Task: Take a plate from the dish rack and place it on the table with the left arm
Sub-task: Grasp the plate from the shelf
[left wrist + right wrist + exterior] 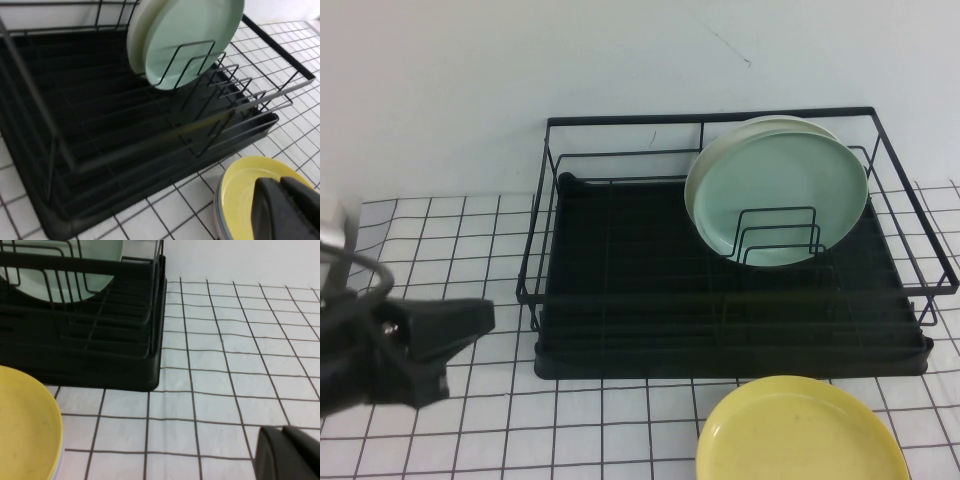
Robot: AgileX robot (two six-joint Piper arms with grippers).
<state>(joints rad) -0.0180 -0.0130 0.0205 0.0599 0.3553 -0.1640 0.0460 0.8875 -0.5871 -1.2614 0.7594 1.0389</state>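
Observation:
The pale mint-green plate (775, 195) stands upright among the wire dividers at the right of the black dish rack (620, 340). A cream-white plate (790, 122) stands just behind it. The plate also shows in the left wrist view (192, 37) and partly in the right wrist view (75, 270). My left gripper (482, 318) is shut and empty. It hovers over the grid table (440, 240) to the left of the rack, well apart from the plate. In its own view the left gripper (278, 183) is in front of a yellow plate. My right gripper (281, 430) is shut and empty over bare table to the right of the rack.
A yellow plate (800, 435) lies on top of a stack of other plates on the table in front of the rack's right half; it also shows in the left wrist view (240, 190) and the right wrist view (25, 425). A pale wall (520, 70) runs behind the rack.

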